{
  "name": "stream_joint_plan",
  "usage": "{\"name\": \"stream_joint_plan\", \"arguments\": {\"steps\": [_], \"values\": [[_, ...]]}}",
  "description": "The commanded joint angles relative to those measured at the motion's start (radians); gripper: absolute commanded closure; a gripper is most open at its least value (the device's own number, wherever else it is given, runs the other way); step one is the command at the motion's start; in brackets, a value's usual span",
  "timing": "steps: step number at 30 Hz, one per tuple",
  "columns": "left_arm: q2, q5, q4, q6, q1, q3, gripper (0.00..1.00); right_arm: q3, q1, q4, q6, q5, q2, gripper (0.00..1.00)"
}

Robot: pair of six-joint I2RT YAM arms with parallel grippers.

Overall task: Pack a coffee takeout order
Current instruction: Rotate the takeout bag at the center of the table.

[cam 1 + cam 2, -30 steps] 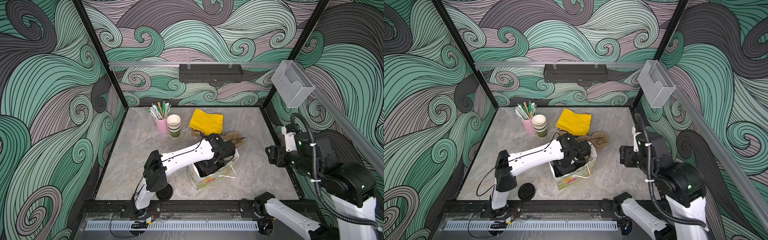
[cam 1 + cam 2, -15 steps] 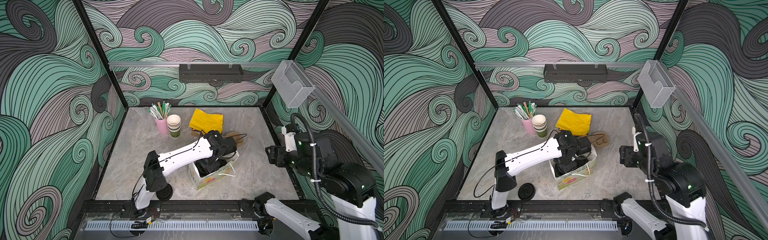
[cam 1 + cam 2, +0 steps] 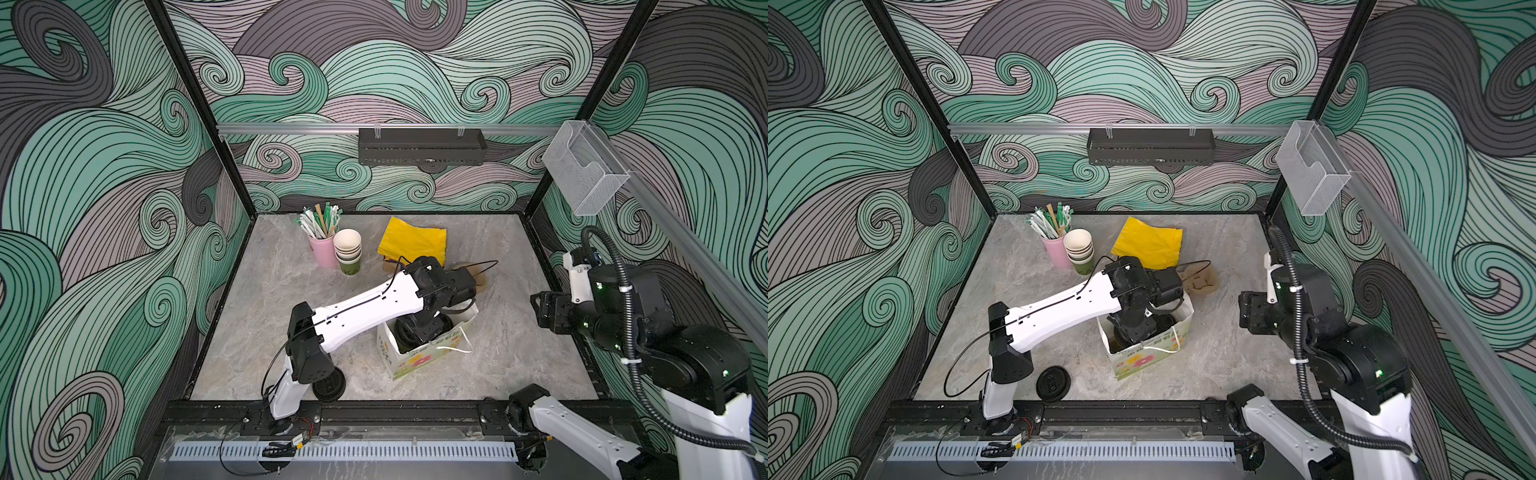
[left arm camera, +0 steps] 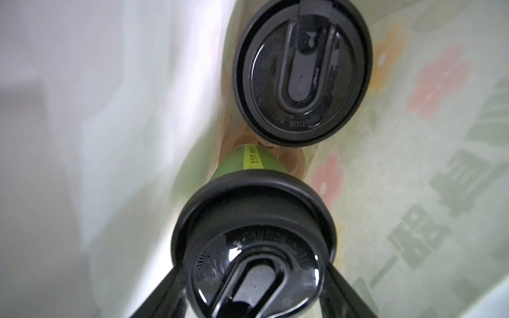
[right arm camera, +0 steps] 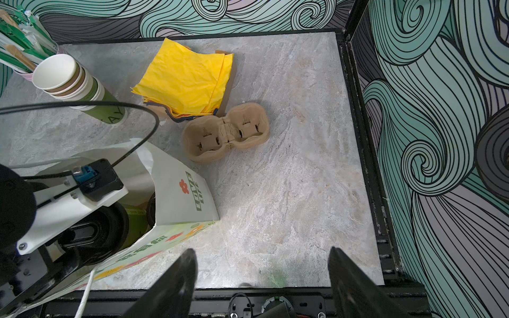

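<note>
Holding the near lidded cup (image 4: 248,198) down inside the paper bag (image 3: 419,359) with the left gripper (image 4: 253,267), clamping its black lid from 2 sides with the fingers (image 4: 165,297). Hovering the right gripper (image 5: 261,252) wide and empty over bare surface (image 5: 289,192), well apart from the bag. Judging the step in hand as seating this cup beside the far lidded cup (image 4: 300,71), standing just next to it in the same bag.

Risking several things from here:
- Possibly popping or denting the lid by squeezing at the rim rather than on the green wall.
- Possibly bumping the far cup while letting go, given so little room between the 2.
- Possibly tipping the cup by releasing above the bag floor; not seeing whether touching down or not.
- Possibly dragging the light bag or snagging its white handle (image 5: 86,287) while coming out, with nothing bracing it.

Counting:
- 2 lidded cups in the bag.
- 1 loose lid (image 3: 1052,383) lying flat near the left arm's base.
- 1 stack of open cups (image 3: 348,251), number within it unclear.
- 1 pile of yellow napkins (image 3: 413,241) at the back, not yet packed.
- 1 empty cup carrier (image 5: 225,132) with 2 wells, between napkins and bag.
- 1 pink cup (image 3: 324,253) of straws, just beside the stack.
</note>
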Motion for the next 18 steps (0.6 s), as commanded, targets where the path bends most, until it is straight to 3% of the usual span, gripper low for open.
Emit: {"name": "stream_joint_plan", "arguments": {"steps": [1,6,18], "values": [[-0.031,-0.009,-0.087,-0.011,-0.007,0.028,0.67,-0.002,-0.003,-0.016,0.009,0.006,0.005,0.24],[-0.035,-0.017,-0.063,-0.015,-0.007,0.011,0.67,-0.003,-0.003,-0.016,0.008,0.005,0.008,0.24],[-0.089,-0.014,0.074,-0.022,-0.008,-0.174,0.67,-0.003,-0.003,-0.016,0.008,0.008,0.011,0.23]]}}
